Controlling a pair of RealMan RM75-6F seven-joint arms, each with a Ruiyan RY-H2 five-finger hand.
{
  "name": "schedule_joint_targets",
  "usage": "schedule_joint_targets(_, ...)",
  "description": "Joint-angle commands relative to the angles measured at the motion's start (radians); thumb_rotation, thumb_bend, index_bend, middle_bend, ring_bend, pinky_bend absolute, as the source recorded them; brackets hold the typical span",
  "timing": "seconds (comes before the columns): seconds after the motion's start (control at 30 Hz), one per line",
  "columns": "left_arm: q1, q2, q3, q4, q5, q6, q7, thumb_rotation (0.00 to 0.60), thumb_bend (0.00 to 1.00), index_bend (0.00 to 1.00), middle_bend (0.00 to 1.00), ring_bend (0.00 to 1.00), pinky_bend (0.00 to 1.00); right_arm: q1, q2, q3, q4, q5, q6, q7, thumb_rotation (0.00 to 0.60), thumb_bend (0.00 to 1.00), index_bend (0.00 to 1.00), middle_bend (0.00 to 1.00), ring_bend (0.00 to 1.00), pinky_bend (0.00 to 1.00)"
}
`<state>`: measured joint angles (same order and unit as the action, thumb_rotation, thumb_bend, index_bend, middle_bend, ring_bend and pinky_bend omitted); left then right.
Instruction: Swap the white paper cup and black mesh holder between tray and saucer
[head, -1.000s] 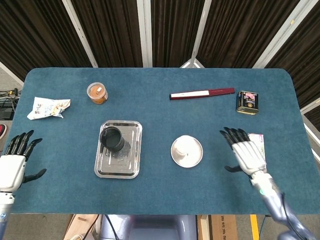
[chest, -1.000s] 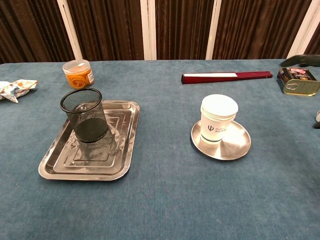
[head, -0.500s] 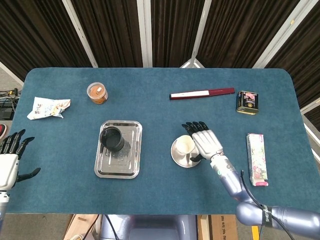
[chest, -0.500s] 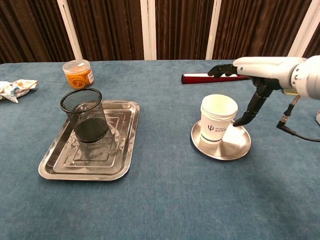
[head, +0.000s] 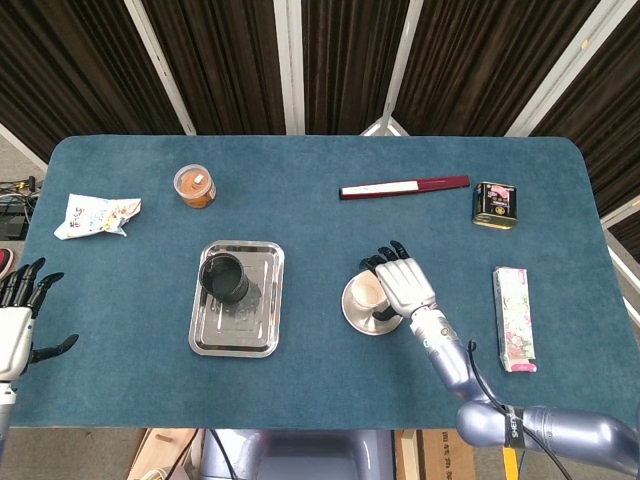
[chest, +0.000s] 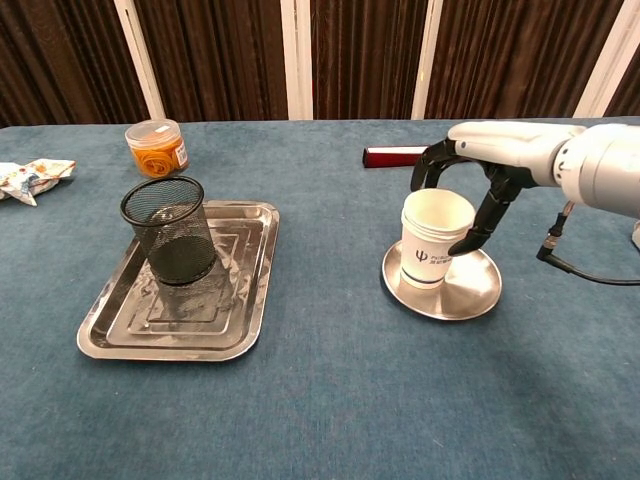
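Note:
The white paper cup stands upright on the round steel saucer right of centre. My right hand wraps around it: fingers curl past the far side of its rim and the thumb lies at its right side. Whether they press on the cup I cannot tell. In the head view the right hand partly covers the cup and the saucer. The black mesh holder stands upright at the back of the steel tray. My left hand hovers with fingers spread over the table's left edge.
A clear-lidded jar and a snack packet lie at the back left. A long red and white box and a dark tin sit at the back right. A pink carton lies near the right edge.
My right hand swept in from the right to the cup, and its fingers have now curled around the rim. The cup and holder have stayed where they were; my left hand has moved slightly left.

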<state>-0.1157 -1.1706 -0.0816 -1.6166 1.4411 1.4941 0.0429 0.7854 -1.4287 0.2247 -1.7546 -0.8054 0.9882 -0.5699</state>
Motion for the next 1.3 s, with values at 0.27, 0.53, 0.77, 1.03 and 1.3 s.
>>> schedule_joint_targets(0.27,0.002,-0.003,-0.005,0.000,-0.003,0.004,-0.012,0.600,0.10,0.17,0.00,0.00,0.05,0.009,-0.043,-0.005,0.027,-0.045,0.056,0.008,0.600,0.00,0.54,0.42,0.25,0.00)
schedule_joint_targets(0.53,0.000,-0.003,-0.017,0.009,-0.027,-0.005,-0.013,0.600,0.10,0.17,0.00,0.00,0.05,0.066,-0.049,0.051,0.034,-0.031,0.040,-0.001,0.600,0.00,0.54,0.42,0.25,0.00)
schedule_joint_targets(0.77,-0.007,-0.004,-0.025,0.017,-0.050,-0.025,-0.007,0.600,0.10,0.17,0.00,0.00,0.05,0.148,-0.114,0.091,0.111,0.048,-0.032,0.001,0.600,0.00,0.54,0.42,0.25,0.00)
schedule_joint_targets(1.03,-0.017,-0.004,-0.036,0.033,-0.080,-0.053,-0.014,0.600,0.10,0.17,0.00,0.00,0.05,0.211,-0.190,0.101,0.223,0.080,-0.063,0.010,0.600,0.00,0.54,0.42,0.25,0.00)
schedule_joint_targets(1.3,-0.018,0.002,-0.039,0.034,-0.081,-0.054,-0.026,0.600,0.10,0.17,0.00,0.00,0.05,0.238,-0.231,0.082,0.283,0.086,-0.050,-0.007,0.600,0.00,0.54,0.42,0.25,0.00)
